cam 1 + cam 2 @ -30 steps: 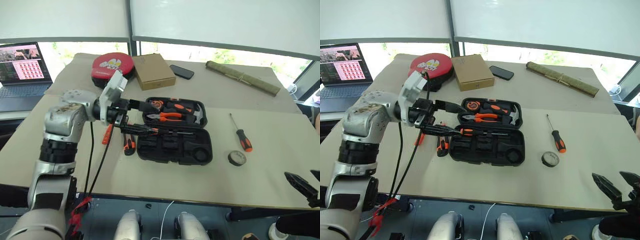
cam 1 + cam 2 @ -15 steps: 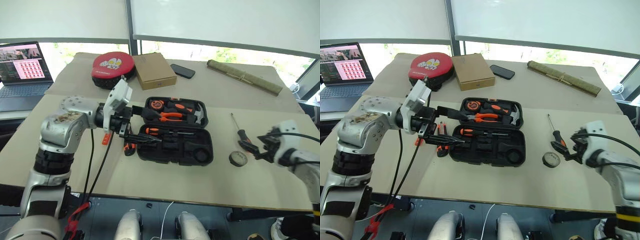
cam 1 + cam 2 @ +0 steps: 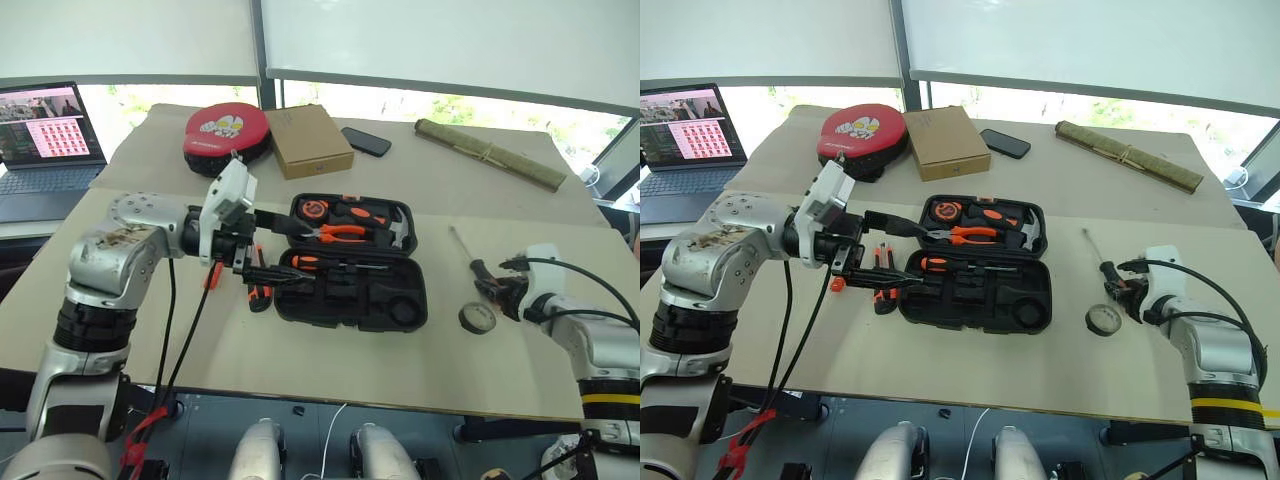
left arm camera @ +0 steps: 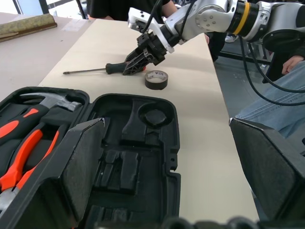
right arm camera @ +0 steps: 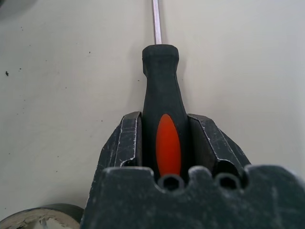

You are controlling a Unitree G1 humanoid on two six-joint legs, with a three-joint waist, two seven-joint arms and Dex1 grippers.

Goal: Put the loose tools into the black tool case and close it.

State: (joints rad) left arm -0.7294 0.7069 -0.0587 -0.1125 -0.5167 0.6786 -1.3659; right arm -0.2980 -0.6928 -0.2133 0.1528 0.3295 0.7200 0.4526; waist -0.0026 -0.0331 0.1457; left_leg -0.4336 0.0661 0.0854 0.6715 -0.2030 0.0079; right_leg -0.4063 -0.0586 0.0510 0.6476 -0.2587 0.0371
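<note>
— Left gripper (image 3: 268,252) first: what's it doing?
— Fingers spread wide, gripping nothing, hanging over the left edge of the black tool case (image 3: 352,262), which lies open on the table (image 3: 300,350). A utility knife (image 3: 258,292) and a slim orange tester screwdriver (image 3: 211,275) lie on the table just left of the case.
— And inside?
— Pliers (image 3: 335,232) and a hammer (image 4: 56,100) sit in the lid half; one screwdriver (image 3: 330,265) lies along the hinge.
— Further right?
— The tape roll (image 3: 476,318) lies flat, apart from the case. Just beyond it the right gripper (image 5: 164,143) is clamped on the handle of the other screwdriver (image 5: 162,119), shaft pointing away.
</note>
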